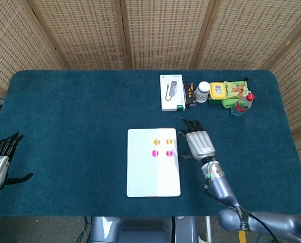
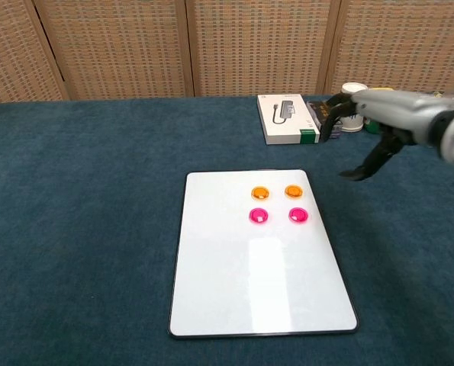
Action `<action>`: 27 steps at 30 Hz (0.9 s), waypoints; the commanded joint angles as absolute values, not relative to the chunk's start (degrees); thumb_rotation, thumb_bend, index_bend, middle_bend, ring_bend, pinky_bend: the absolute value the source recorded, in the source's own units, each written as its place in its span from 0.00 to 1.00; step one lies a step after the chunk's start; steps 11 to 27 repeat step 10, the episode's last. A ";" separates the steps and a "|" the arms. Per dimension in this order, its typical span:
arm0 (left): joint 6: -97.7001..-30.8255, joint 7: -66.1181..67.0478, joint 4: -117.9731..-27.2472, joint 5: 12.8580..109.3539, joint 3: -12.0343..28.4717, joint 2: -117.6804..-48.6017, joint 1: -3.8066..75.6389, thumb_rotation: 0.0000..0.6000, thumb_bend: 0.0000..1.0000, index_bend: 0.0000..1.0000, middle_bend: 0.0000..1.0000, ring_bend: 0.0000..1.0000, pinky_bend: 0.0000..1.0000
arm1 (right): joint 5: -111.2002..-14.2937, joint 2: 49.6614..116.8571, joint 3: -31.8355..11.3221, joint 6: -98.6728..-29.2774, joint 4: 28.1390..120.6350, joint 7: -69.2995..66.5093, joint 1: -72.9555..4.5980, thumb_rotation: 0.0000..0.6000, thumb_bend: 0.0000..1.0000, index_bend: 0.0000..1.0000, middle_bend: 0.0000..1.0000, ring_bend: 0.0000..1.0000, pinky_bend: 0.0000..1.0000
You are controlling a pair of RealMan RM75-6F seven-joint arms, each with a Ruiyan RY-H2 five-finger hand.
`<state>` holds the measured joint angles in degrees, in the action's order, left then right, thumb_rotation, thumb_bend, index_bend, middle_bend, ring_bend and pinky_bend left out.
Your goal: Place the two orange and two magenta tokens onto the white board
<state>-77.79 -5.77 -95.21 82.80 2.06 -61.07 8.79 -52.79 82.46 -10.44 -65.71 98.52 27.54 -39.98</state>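
While four tokens (image 2: 275, 204) sit near the board (image 2: 242, 290) top edge, the right hand (image 1: 198, 145) hovers beside it, empty, fingers spread.

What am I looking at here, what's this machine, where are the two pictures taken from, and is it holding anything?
This is a robot with two arms, each ending in a hand with fingers, working at a table covered in blue cloth. One picture looks down from its head; the other looks forward from its chest.

In the middle lies a white board. On it sit two orange tokens and, just below them, two magenta tokens, set in a square.

The right hand is beside the board, fingers apart, holding nothing. The left hand rests open at the table's far left edge, also empty.

At the back stand a white box, a white jar, a yellow tub, a green packet and a bottle.
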 commanded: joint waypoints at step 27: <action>-81.44 -5.59 -93.31 85.59 2.00 -62.64 7.90 1.00 0.00 0.00 0.00 0.00 0.00 | -78.61 71.91 0.88 -86.88 79.77 -7.29 -17.09 1.00 0.00 0.08 0.00 0.00 0.00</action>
